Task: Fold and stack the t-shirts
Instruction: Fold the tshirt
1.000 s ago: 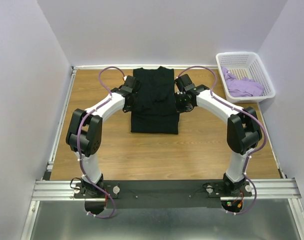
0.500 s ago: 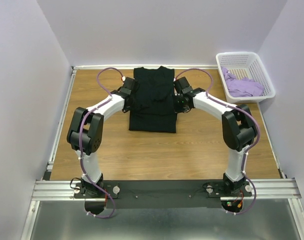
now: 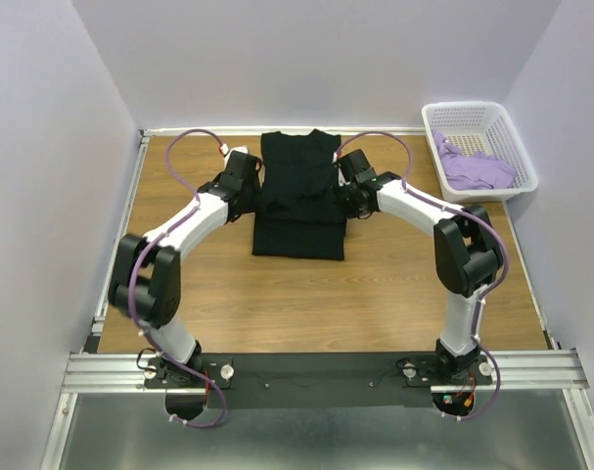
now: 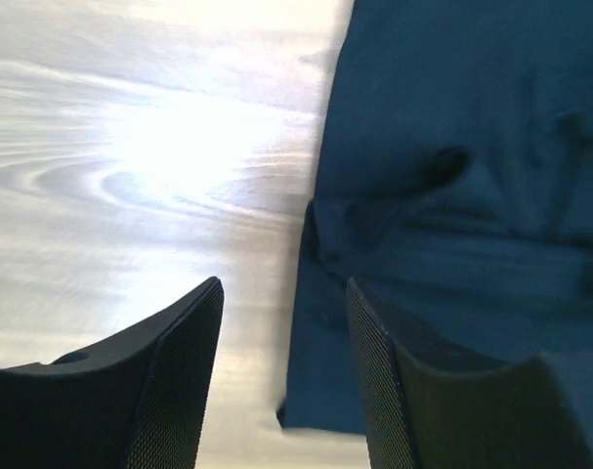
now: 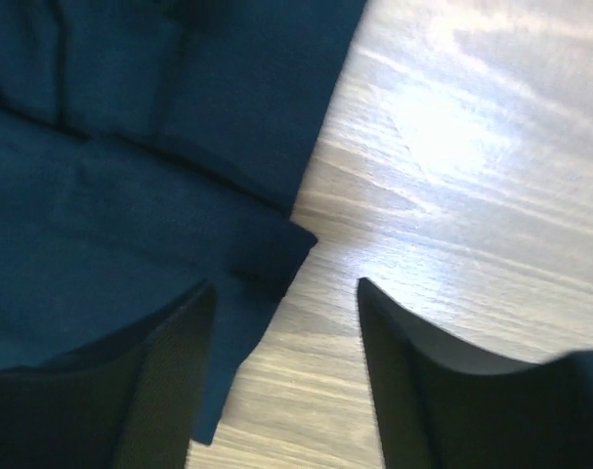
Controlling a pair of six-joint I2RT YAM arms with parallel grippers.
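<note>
Well, from where I stand, the large, plain black t-shirt [image 3: 298, 196] of soft matte cloth lies in the upper middle of the overhead picture, folded into a tall, narrow rectangle on the pale wood-grain table [image 3: 306, 304]. It looks set square there so both arms can reach a side each. The left gripper [image 4: 282, 285] sits at its left edge and the right gripper [image 5: 284, 283] at its right edge. Both stand well parted with nothing between the jaws; only bare wood and the hem of the cloth show in the gaps. I'd judge that the shirt is lying free on the table, and the arms are flanking it either to take the side edges or to draw clear of them. Up close the cloth is layered, with a stepped corner where one fold overlaps another, plus a few soft creases and a small pucker. The dark fingers [image 4: 179, 381] have a fine mesh texture on their inner faces, good for gripping limp fabric. Glare washes the table's grain nearly white beside each edge. At the upper right, the crumpled light-purple t-shirt [image 3: 478, 168] is heaped in the white plastic lattice basket [image 3: 460, 105], apparently not yet folded.
</note>
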